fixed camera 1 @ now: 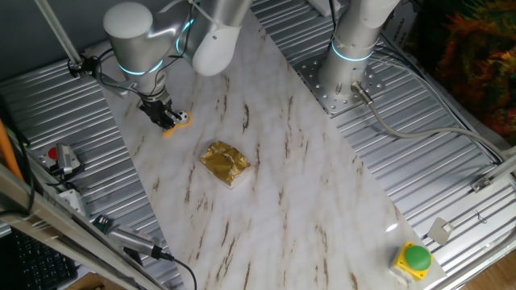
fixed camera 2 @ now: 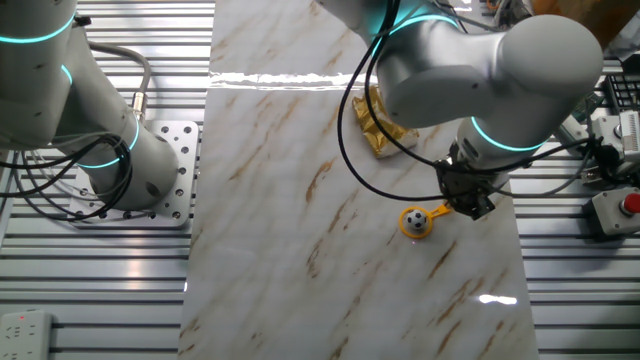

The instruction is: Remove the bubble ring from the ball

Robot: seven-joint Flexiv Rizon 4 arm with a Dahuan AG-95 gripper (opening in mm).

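The orange-yellow bubble ring point(fixed camera 2: 417, 224) lies flat on the marble table, its hoop around the tiny black-and-white ball point(fixed camera 2: 414, 218). Its short handle points toward my gripper point(fixed camera 2: 457, 208), whose fingertips are closed on the handle's end, low at the table. In the one fixed view the gripper point(fixed camera 1: 172, 121) stands at the table's left edge, and only bits of the orange ring point(fixed camera 1: 181, 121) show beside the fingers. The ball is visible there.
A crumpled gold foil packet point(fixed camera 1: 226, 163) lies mid-table, also in the other fixed view point(fixed camera 2: 380, 130). A green button on a yellow box point(fixed camera 1: 416, 259) sits at the near right. A second arm's base point(fixed camera 1: 348, 72) stands on the ribbed metal surround.
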